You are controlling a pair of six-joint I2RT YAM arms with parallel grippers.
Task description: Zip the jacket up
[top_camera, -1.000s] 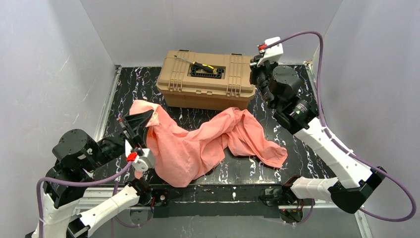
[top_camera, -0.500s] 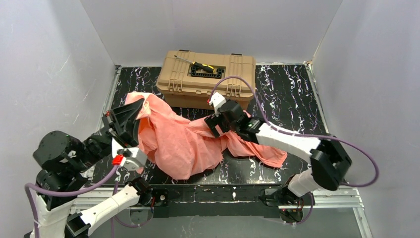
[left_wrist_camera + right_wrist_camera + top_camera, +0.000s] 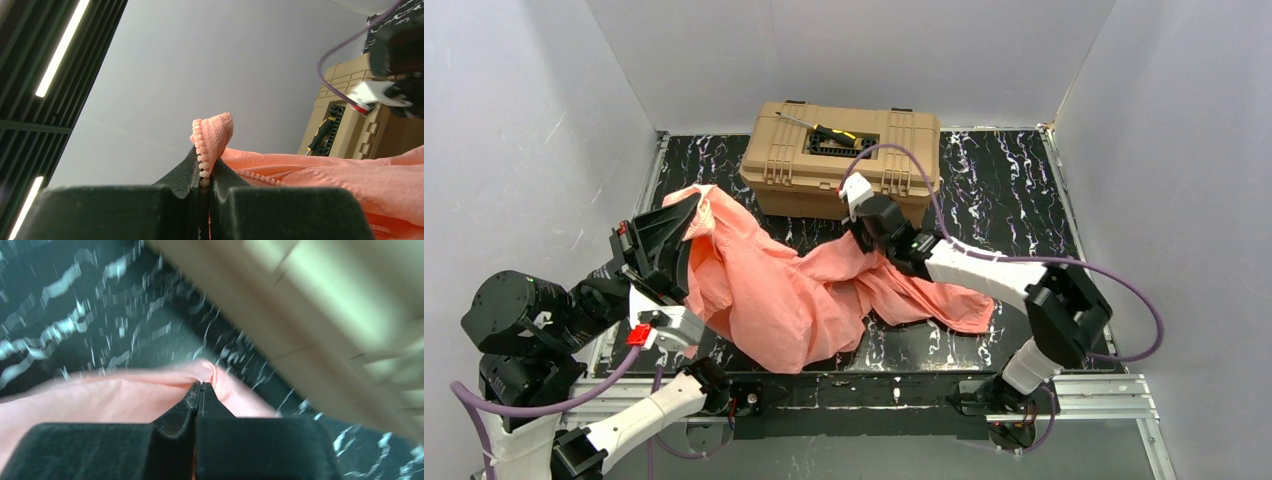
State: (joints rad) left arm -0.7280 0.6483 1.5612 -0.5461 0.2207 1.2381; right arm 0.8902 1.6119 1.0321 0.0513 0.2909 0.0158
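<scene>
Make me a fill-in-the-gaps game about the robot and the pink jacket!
1. The left gripper pinches the jacket by its zipper ____.
2. The right gripper is shut on the same pink ____.
3. The screwdriver lies on top of the tan ____.

Missing words: teeth; jacket; toolbox.

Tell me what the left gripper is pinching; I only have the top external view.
Observer: The left gripper is shut on the jacket at its front edge, with zipper teeth running up out of its grip.
Operator: Is the right gripper holding cloth too?
Observer: It looks so: the right gripper is shut on a fold of the jacket, beside the toolbox.
Operator: Any slider visible?
Observer: None shows in either wrist view.
</scene>
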